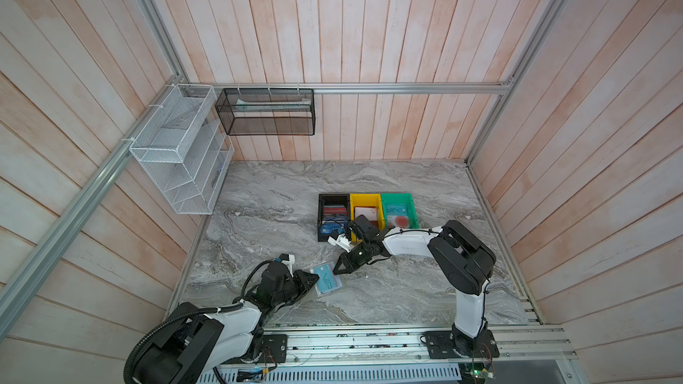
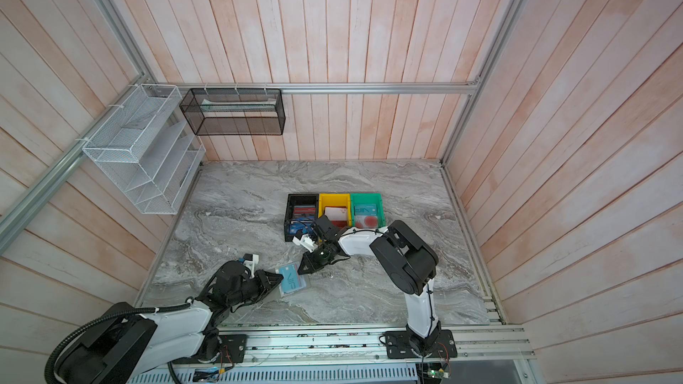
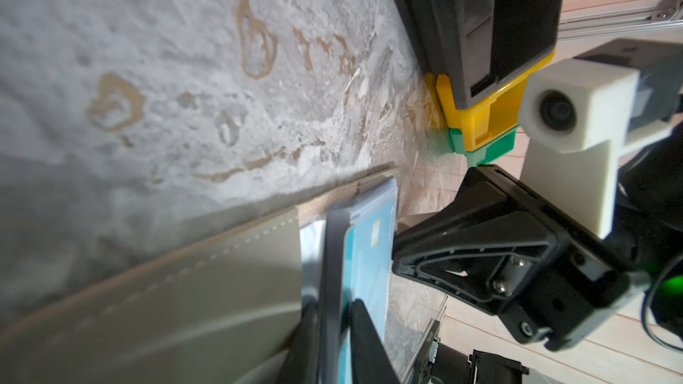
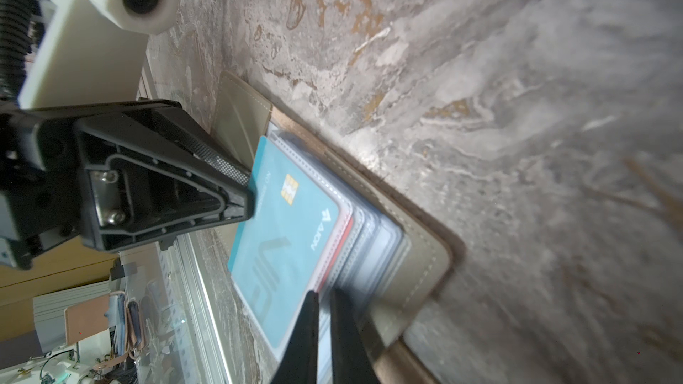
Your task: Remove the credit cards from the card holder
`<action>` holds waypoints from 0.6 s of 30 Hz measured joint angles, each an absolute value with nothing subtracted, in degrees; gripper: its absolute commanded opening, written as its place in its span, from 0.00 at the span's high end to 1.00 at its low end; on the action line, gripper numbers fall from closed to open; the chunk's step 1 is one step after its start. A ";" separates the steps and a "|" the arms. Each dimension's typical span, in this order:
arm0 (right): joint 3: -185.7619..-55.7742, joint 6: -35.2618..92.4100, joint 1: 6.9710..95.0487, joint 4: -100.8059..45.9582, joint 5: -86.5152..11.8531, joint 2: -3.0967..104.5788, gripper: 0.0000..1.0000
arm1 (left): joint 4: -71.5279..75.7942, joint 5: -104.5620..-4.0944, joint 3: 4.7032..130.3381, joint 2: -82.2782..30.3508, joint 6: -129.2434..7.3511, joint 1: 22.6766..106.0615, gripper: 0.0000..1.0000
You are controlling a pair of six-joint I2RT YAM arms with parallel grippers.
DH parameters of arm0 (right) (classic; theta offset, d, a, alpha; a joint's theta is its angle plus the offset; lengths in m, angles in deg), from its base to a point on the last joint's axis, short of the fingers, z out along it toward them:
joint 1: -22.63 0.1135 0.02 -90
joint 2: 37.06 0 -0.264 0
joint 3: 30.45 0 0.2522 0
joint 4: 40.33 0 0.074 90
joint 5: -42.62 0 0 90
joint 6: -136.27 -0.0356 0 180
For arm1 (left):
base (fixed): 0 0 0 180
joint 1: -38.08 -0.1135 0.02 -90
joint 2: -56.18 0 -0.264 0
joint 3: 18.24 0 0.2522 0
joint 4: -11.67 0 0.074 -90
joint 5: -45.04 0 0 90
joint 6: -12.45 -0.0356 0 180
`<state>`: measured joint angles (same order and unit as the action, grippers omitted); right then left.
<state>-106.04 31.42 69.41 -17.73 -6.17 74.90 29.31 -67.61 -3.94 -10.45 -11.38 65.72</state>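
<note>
The card holder (image 1: 339, 285) (image 2: 304, 283) lies open near the table's front middle, grey cover (image 4: 417, 253) (image 3: 221, 289) down and clear pockets up. A teal VIP credit card (image 1: 325, 278) (image 2: 292, 280) (image 4: 288, 223) (image 3: 369, 253) sits on top, one corner sticking out past the pockets. My left gripper (image 1: 317, 278) (image 2: 282, 278) (image 3: 334, 304) is part open around that card's edge. From the far side, my right gripper (image 1: 334, 271) (image 2: 298, 272) (image 4: 324, 295) is shut on the clear pocket sheets. A red-edged card (image 4: 338, 253) shows under the teal one.
A black bin (image 1: 319, 216), a yellow bin (image 1: 364, 196) and a green bin (image 1: 397, 195) stand in a row behind the right arm, all with cards in them. A white wire rack (image 1: 177, 149) and a black mesh basket (image 1: 266, 112) hang on the walls at the back left.
</note>
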 measured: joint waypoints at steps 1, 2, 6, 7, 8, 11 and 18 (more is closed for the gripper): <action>-106.04 31.42 69.41 -17.75 -6.13 74.92 0.87 | 29.44 -67.68 -3.94 -10.54 -11.38 65.72 0.82; -106.04 31.42 69.39 -17.78 -6.11 74.92 0.87 | 29.44 -67.72 -3.94 -10.52 -11.38 65.72 0.82; -106.04 31.42 69.37 -17.78 -6.02 74.92 0.87 | 28.79 -67.70 -3.94 -9.75 -11.36 65.72 0.81; -106.04 31.42 69.35 -17.78 -5.98 74.95 0.87 | 28.26 -67.68 -3.94 -9.12 -11.36 65.72 0.81; -106.04 31.44 69.35 -17.80 -5.93 74.97 0.87 | 27.58 -67.66 -3.94 -8.35 -11.36 65.72 0.81; -106.04 31.42 69.30 -17.84 -5.78 75.03 0.87 | 25.64 -67.61 -3.97 -5.80 -11.36 65.72 0.80; -106.04 31.42 69.24 -17.93 -5.63 75.08 0.87 | 23.15 -67.39 -3.97 -3.89 -11.38 65.72 0.80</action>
<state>-106.04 31.42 69.24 -17.93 -5.63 75.08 23.15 -67.39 -3.97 -3.89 -11.38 65.72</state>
